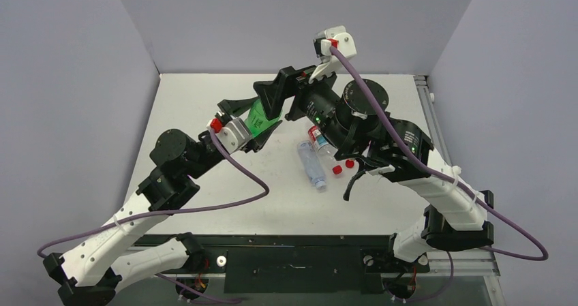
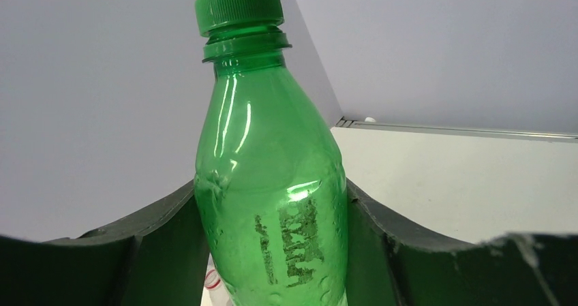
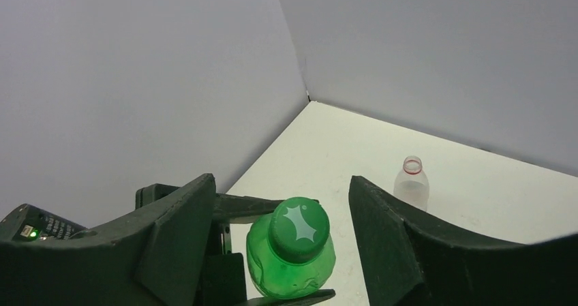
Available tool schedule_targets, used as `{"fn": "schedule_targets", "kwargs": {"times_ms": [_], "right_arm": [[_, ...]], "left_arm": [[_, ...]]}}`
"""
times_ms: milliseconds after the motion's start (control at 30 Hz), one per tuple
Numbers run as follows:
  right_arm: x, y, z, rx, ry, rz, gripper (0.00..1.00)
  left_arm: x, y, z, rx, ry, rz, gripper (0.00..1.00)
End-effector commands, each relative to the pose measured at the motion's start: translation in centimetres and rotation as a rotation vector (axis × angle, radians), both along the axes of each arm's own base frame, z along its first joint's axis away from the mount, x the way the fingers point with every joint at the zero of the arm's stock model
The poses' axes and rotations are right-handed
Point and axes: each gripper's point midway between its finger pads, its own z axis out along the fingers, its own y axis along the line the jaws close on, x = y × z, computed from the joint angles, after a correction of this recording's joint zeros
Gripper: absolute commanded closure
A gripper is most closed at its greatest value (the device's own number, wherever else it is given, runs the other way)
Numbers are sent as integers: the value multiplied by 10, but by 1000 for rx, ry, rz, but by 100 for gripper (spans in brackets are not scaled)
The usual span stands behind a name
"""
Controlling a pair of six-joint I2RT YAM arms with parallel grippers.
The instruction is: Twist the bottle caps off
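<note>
L gripper (image 2: 272, 251) clamped on green bottle (image 2: 269, 183), held aloft. R gripper (image 3: 281, 207) jaws apart, astride green cap (image 3: 298, 227), cap still on. 1 red cap (image 1: 337, 170) off, loose on table (image 1: 204, 108). Whitish cap: can't tell.

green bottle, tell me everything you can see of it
The green bottle is translucent green plastic, apparently empty, with faint lettering low on its body. Its green cap is on the neck. The left gripper clamps the body from both sides; the right gripper stands open around the cap, not touching it.
</note>
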Motion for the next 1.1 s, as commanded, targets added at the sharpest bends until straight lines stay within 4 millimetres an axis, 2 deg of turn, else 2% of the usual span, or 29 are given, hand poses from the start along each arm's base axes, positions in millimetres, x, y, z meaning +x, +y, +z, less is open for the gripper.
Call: {"fn": "schedule_targets", "kwargs": {"times_ms": [0, 167, 300, 433, 600, 700, 833, 1000, 1067], "right_arm": [[8, -17, 12, 62, 11, -69, 35], [11, -14, 8, 81, 33, -40, 46], [12, -5, -2, 59, 64, -9, 42], [8, 1, -4, 61, 71, 26, 38], [3, 5, -2, 69, 65, 67, 44], [2, 7, -3, 66, 62, 75, 54], [2, 11, -6, 45, 58, 90, 62], [6, 5, -8, 16, 46, 76, 87], [5, 0, -7, 0, 25, 83, 94]], "left_arm": [[-5, 15, 28, -69, -87, 46, 100], [-5, 17, 29, -79, -89, 49, 100], [-5, 18, 32, -88, -92, 55, 100], [-3, 19, 33, -88, -89, 63, 100], [-2, 17, 32, -89, -81, 64, 100], [-1, 17, 33, -90, -78, 62, 100], [1, 15, 34, -97, -63, 63, 100], [-3, 14, 38, -109, -51, 41, 100], [-7, 11, 38, -118, -32, 8, 100]]}}
